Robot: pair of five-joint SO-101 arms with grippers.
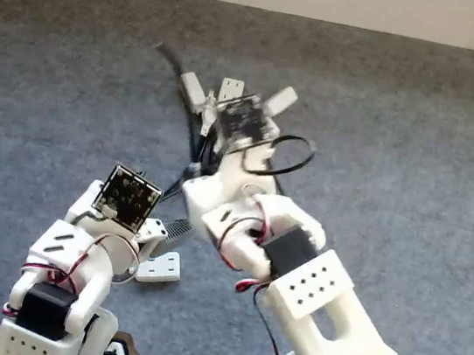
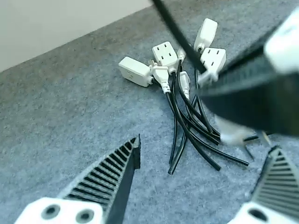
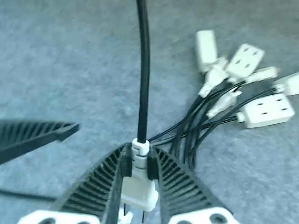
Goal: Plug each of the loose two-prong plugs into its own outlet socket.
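Observation:
Several white outlet sockets [image 2: 166,52] lie fanned out on the grey carpet, each on a black cord; the sockets [image 1: 230,88] sit beyond both arms. One white plug [image 2: 161,77] sits against the end of a socket [image 2: 135,71]; whether it is seated I cannot tell. A loose plug [image 3: 222,102] lies among the cords. My right gripper [image 3: 138,154] is shut on a white two-prong plug [image 3: 138,186], whose black cord [image 3: 144,70] runs away from the fingers. My left gripper [image 2: 205,144] is open and holds nothing, close beside the right gripper [image 1: 199,168].
The black cords [image 2: 187,126] bundle together and run back toward the arms. Grey carpet [image 1: 415,167] spreads all around, ending at a pale wall edge [image 1: 332,5] at the back. The two arms stand close together near the front.

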